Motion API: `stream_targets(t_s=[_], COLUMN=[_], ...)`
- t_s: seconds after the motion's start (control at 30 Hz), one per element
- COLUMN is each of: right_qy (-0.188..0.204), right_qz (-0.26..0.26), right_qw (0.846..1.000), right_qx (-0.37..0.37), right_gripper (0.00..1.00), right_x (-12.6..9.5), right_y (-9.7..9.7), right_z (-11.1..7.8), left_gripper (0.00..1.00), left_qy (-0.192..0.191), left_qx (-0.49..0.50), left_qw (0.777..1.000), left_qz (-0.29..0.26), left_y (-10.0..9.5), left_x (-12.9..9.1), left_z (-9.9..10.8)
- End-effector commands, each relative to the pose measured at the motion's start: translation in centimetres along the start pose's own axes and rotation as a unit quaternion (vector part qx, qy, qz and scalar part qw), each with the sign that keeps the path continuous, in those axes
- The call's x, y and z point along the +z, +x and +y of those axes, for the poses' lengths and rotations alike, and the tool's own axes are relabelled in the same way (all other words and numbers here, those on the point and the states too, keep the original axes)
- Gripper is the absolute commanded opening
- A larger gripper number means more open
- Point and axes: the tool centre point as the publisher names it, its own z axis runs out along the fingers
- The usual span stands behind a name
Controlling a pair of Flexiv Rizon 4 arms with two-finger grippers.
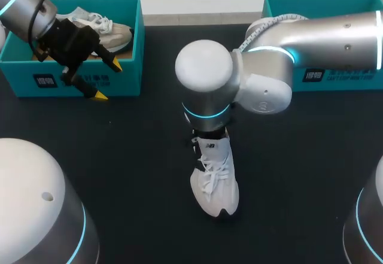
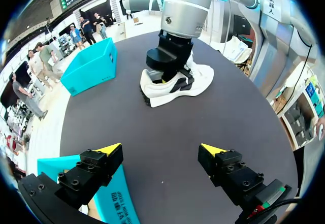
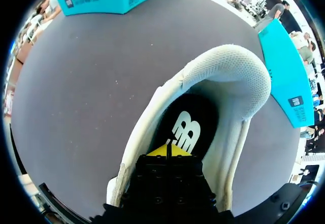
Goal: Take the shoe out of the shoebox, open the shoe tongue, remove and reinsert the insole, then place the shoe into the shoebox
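With the white lace-up sneaker [image 1: 214,183] out on the black table [image 1: 299,174], the insole step seems in hand: the right gripper [image 3: 167,150], fingers pressed together, sits inside the heel over the black foam insole [image 3: 190,127], which lies flat in the shoe, while the left gripper [image 2: 160,149] hangs with fingers spread apart beside the teal cardboard shoebox [image 1: 128,81].

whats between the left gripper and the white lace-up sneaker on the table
Nothing: only bare black tabletop lies between the left gripper and the white lace-up sneaker, as the left wrist view shows.
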Motion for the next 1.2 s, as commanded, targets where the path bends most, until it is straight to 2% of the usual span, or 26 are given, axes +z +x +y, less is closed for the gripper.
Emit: stream_targets(t_s=[0.03, 0.2, 0.3, 0.4, 0.5, 0.53, 0.57, 0.97, 1.03, 1.2], right_qy=[-0.014, 0.003, 0.027, 0.061, 0.111, 0.111, 0.095, 0.095, 0.122, 0.169], right_qz=[-0.002, -0.01, -0.02, -0.032, -0.016, -0.015, -0.024, -0.024, -0.057, -0.065], right_qw=[1.0, 1.0, 0.999, 0.997, 0.993, 0.993, 0.994, 0.994, 0.987, 0.974], right_qx=[-0.001, -0.001, 0.01, 0.029, 0.037, 0.039, 0.052, 0.052, 0.085, 0.137], right_gripper=[0.0, 0.0, 0.0, 0.0, 0.0, 0.0, 0.0, 0.0, 0.0, 0.0], right_x=[0.6, -1.3, -2.0, -2.7, -3.5, -3.9, -4.4, -4.4, -4.3, -5.4], right_y=[-0.1, -0.3, -0.5, -0.7, -1.0, -1.2, -1.6, -1.6, -1.7, -1.5], right_z=[0.5, 1.6, 1.9, 1.8, 1.4, 1.4, 1.5, 1.5, 1.4, 1.0], left_gripper=[1.0, 1.0, 1.0, 1.0, 1.0, 1.0, 1.0, 1.0, 1.0, 1.0], left_qy=[-0.002, -0.002, -0.002, -0.002, -0.002, -0.002, -0.002, -0.002, -0.002, -0.002], left_qx=[0.0, 0.0, 0.0, 0.0, 0.0, 0.0, 0.0, 0.0, 0.0, 0.0], left_qw=[1.0, 1.0, 1.0, 1.0, 1.0, 1.0, 1.0, 1.0, 1.0, 1.0], left_qz=[0.0, 0.0, 0.0, 0.0, 0.0, 0.0, 0.0, 0.0, 0.0, 0.0], left_y=[0.1, 0.1, 0.1, 0.1, 0.1, 0.1, 0.1, 0.1, 0.1, 0.1], left_x=[0.0, 0.0, 0.0, 0.0, 0.0, 0.0, 0.0, 0.0, 0.0, 0.0], left_z=[0.0, 0.0, 0.0, 0.0, 0.0, 0.0, 0.0, 0.0, 0.0, 0.0])
